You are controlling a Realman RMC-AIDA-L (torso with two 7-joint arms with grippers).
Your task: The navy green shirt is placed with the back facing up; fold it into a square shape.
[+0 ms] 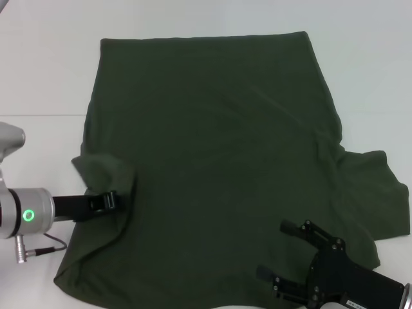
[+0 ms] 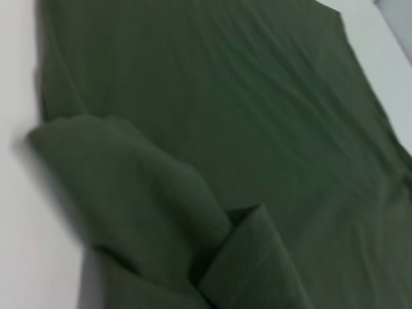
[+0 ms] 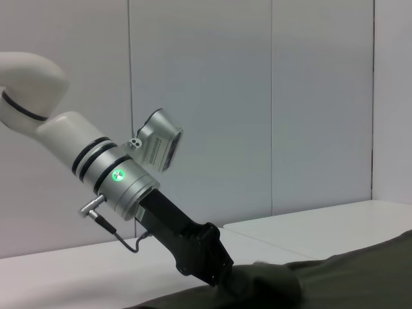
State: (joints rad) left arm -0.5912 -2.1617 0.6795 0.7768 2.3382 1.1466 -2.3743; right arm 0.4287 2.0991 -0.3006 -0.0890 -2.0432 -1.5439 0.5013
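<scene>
The navy green shirt (image 1: 219, 148) lies spread flat on the white table, filling most of the head view. Its left sleeve (image 1: 103, 170) is lifted and bunched inward over the body. My left gripper (image 1: 111, 201) is shut on that sleeve's edge, and the fold it makes shows close up in the left wrist view (image 2: 161, 212). The right wrist view shows the left gripper (image 3: 215, 273) buried in the cloth (image 3: 335, 283). My right gripper (image 1: 275, 250) stands open over the shirt's near right part, with nothing between its fingers. The right sleeve (image 1: 376, 193) lies flat.
The white table (image 1: 38, 77) shows bare to the left and beyond the shirt's far edge. A seam between table tops runs at the left (image 1: 38, 114). Grey wall panels (image 3: 257, 96) stand behind the table.
</scene>
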